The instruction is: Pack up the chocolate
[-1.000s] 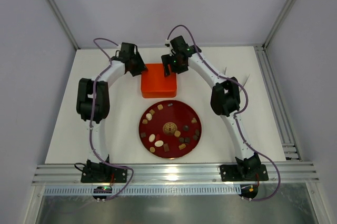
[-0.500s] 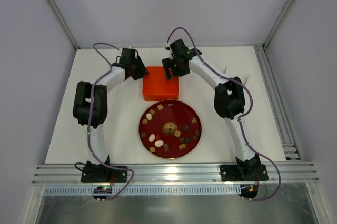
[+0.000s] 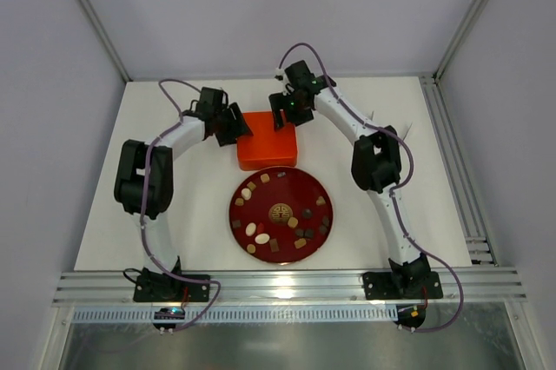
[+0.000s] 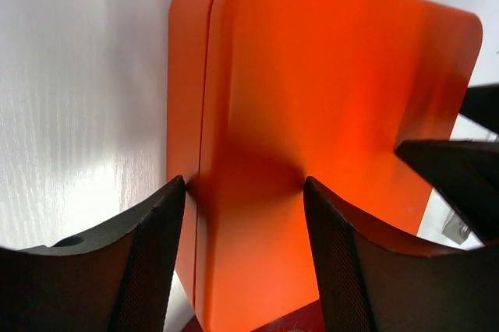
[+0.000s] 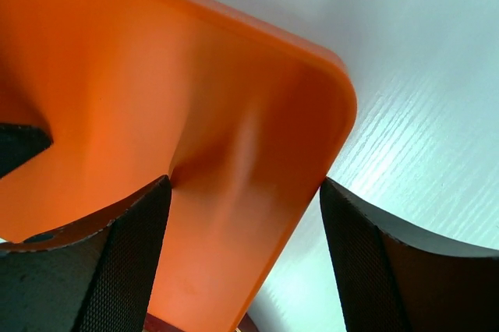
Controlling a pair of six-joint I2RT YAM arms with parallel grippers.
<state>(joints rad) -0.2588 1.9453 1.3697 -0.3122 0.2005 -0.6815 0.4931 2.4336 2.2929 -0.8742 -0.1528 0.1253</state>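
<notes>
Left jaws stand spread apart, clamping nothing, over the upper-left corner of the orange box. Right jaws are likewise spread and grasp nothing, over the box's upper-right corner, in the upper middle of the white surface. Chocolate pieces, dark, tan and cream, lie scattered on the round red plate just below the box, at centre frame.
</notes>
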